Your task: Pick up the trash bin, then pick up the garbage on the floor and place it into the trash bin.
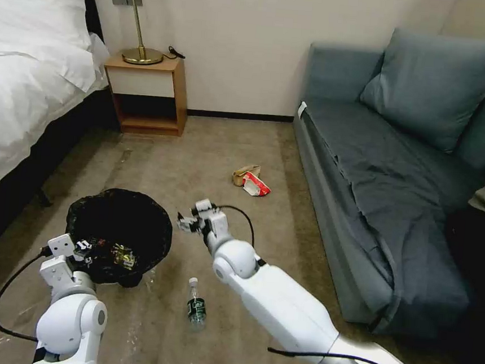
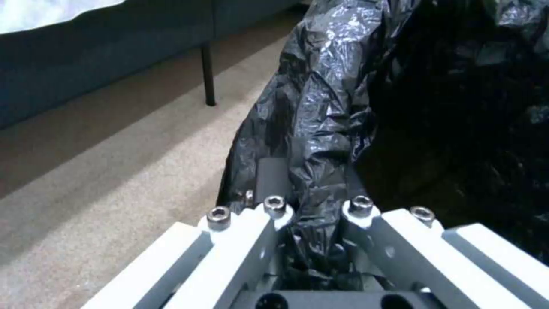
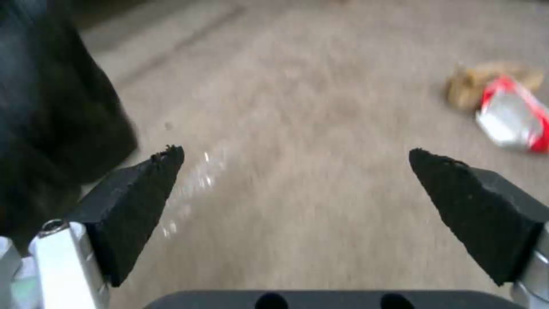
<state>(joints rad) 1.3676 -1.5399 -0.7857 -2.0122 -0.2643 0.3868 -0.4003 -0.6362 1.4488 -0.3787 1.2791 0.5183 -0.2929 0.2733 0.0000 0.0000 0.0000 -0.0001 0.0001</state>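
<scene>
The clear bottle [image 1: 196, 307] lay nearest on the carpet [image 1: 211, 156], untouched. The left gripper [image 2: 312, 201] pinched the trash bin [image 1: 118, 233] by its bag-covered rim, a gold wrapper [image 1: 124, 255] inside. Just beside the bin, the right gripper [image 1: 185, 222] hovered with fingers [image 3: 134, 206] spread wide. Farther off lay tan paper [image 1: 245, 174] touching a red-and-white packet [image 1: 256, 185].

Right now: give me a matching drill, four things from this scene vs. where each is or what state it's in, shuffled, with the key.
Things:
1. trash bin
2. plastic bottle
3. red-and-white packet
4. right pincer

Places or states:
A. open, over bare carpet beside the bin
B. lying on the carpet between the two arms
C. rim clamped by the left pincer
D. on the carpet near the sofa, against crumpled tan paper

Pairs: 1-C, 2-B, 3-D, 4-A
</scene>
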